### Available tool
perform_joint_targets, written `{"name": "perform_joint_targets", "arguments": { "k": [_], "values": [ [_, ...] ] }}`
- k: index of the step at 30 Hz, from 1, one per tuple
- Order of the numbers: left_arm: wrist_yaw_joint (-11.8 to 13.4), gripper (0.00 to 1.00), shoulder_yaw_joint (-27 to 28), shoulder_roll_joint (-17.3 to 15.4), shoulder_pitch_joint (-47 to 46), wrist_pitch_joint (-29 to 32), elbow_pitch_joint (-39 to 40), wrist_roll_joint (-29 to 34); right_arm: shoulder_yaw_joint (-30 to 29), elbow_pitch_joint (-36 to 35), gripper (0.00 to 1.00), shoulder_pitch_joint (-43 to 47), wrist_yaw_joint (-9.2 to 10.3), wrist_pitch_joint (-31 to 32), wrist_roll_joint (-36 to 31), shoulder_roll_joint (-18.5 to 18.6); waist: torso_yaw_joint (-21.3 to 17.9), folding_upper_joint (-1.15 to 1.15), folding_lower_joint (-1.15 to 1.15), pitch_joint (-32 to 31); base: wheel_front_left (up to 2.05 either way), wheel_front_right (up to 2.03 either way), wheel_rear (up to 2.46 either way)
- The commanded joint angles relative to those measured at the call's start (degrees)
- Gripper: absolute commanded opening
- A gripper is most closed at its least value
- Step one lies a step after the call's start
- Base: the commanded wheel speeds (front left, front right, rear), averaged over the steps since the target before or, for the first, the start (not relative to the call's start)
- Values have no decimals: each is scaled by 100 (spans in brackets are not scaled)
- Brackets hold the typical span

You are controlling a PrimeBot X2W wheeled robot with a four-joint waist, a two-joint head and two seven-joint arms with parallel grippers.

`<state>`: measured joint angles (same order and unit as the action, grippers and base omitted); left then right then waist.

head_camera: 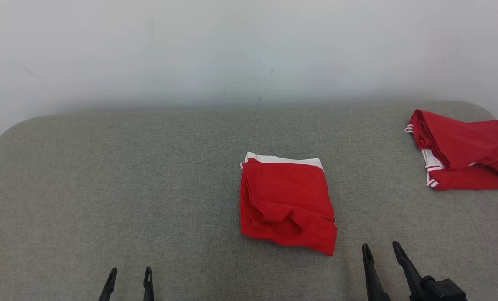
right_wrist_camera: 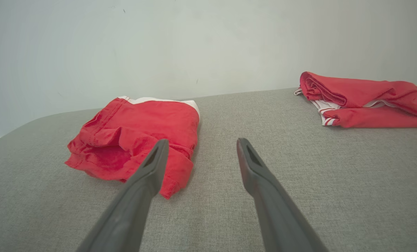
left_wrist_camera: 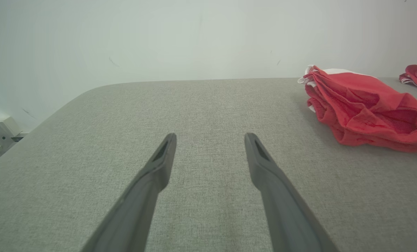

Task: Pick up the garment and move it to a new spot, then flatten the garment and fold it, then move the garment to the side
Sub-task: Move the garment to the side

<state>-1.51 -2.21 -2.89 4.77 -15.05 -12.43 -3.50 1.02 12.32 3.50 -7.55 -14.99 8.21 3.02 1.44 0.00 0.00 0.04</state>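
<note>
Your folded red garment (head_camera: 286,200) lies mid-way across the grey padded table (head_camera: 107,175), its white band along the 12 o'clock edge. Near its 5 o'clock corner you have the right gripper (head_camera: 380,245), jaws wide and holding nothing. The left gripper (head_camera: 130,269) is the same, well apart at 8 o'clock. A second red garment (head_camera: 462,150) lies at 2 o'clock.
</note>
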Motion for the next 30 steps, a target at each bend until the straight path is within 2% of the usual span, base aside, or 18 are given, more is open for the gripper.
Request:
{"name": "perform_joint_targets", "arguments": {
  "k": [1,10,20,25,30],
  "values": [
    [9,100,3,2,72,-16,15,-26,18,9,100,25,17,-22,-17,-19,-1,0,0,4,0,0,0],
    [2,100,-13,2,44,-16,1,-79,17,18,100,-71,17,-22,-98,-19,33,0,0,29,0,0,0],
    [-2,100,-112,2,-130,-16,-30,-156,324,134,100,-1081,17,-22,-196,306,177,0,0,194,0,0,0],
    [14,100,-201,2,-177,-16,-60,-204,310,932,100,-1840,17,-13,-271,431,315,0,0,299,0,0,0],
    [-29,100,-255,1,-286,-16,-110,-205,352,2204,100,-2530,17,-14,-249,472,483,0,0,381,0,0,0]
  ]
}}
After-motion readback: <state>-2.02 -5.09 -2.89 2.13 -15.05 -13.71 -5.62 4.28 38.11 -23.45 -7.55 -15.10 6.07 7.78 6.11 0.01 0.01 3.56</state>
